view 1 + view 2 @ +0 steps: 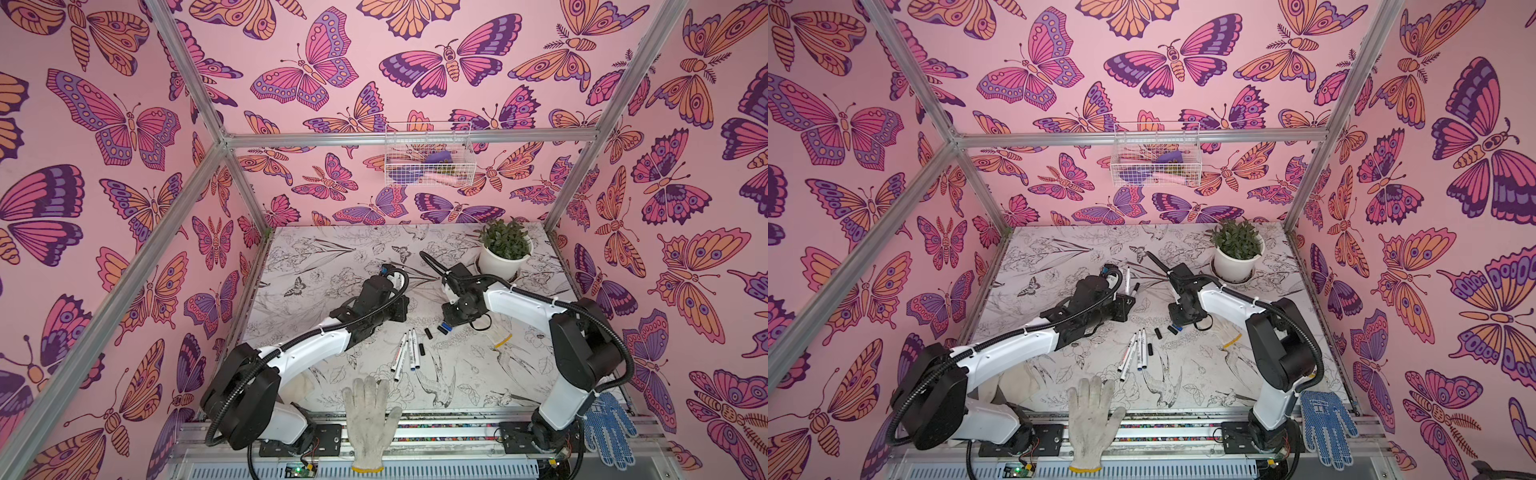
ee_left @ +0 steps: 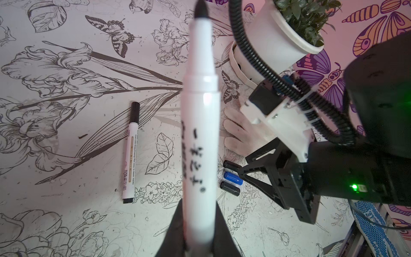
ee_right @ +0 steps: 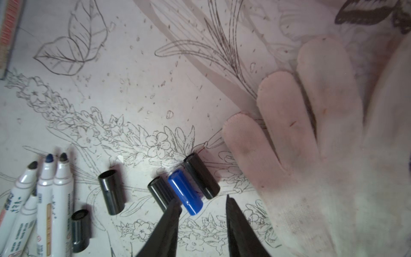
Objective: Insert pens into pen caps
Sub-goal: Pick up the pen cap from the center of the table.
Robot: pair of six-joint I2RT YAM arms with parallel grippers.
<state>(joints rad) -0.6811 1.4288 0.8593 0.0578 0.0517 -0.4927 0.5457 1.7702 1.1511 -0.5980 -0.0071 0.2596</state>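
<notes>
Tightly closed left gripper (image 2: 198,214) pinching an uncapped pen (image 2: 201,111) above the table (image 1: 332,249), capped pen (image 2: 130,153) lying flat nearby, loose pens (image 1: 405,353) bunched mid-table, right gripper (image 3: 201,199) partly open and empty, jaws straddling the blue cap (image 3: 185,192) between two black caps (image 3: 201,175), white glove (image 3: 311,144) just beside.

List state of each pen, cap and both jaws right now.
left gripper: jaws shut on held pen
held pen: uncapped, black tip bare
right gripper: jaws apart by blue cap, nothing gripped
blue cap: loose, lying flat
black caps: four, loose
loose pens: four, uncapped, lying together
capped pen: cap on, lying apart
</notes>
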